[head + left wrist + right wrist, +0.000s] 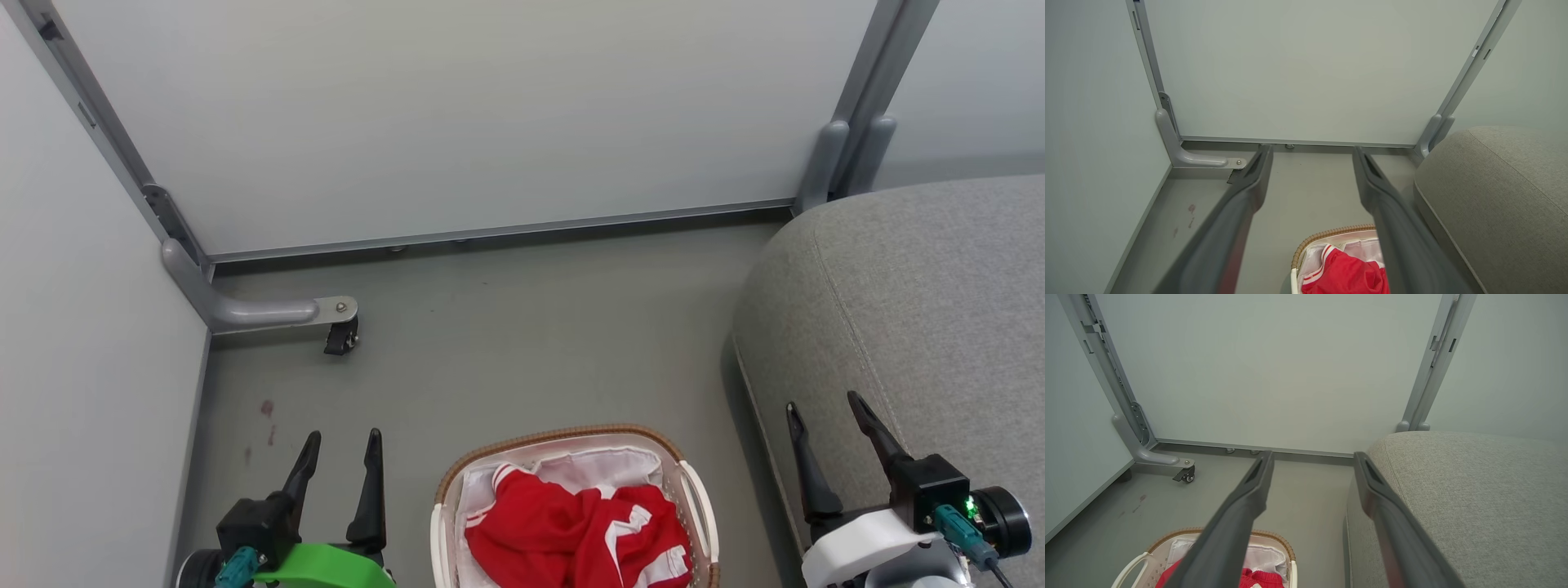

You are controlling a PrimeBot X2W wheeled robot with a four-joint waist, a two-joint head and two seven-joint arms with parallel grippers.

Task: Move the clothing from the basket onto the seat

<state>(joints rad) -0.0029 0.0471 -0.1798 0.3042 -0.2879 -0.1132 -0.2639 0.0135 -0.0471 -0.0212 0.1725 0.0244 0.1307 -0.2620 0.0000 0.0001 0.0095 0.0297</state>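
Red clothing point(575, 531) with white stripes lies bunched inside the white perforated basket point(563, 435), which has a brown woven rim and a white liner and stands on the floor at the bottom middle of the head view. The grey upholstered seat point(914, 302) fills the right side. My left gripper point(341, 447) hangs open to the left of the basket, holding nothing. Over the seat's front edge, to the basket's right, my right gripper point(824, 407) is open and empty. The left wrist view shows the clothing point(1343, 275), the basket point(1327, 234) and the seat point(1498, 196). The right wrist view shows the basket point(1274, 537) and the seat point(1474, 490).
White partition panels point(457, 114) in grey metal frames wall off the back and left. A grey foot bracket with a black caster point(341, 336) juts onto the grey floor point(522, 343) at the back left. Small reddish marks point(267, 408) dot the floor near the left panel.
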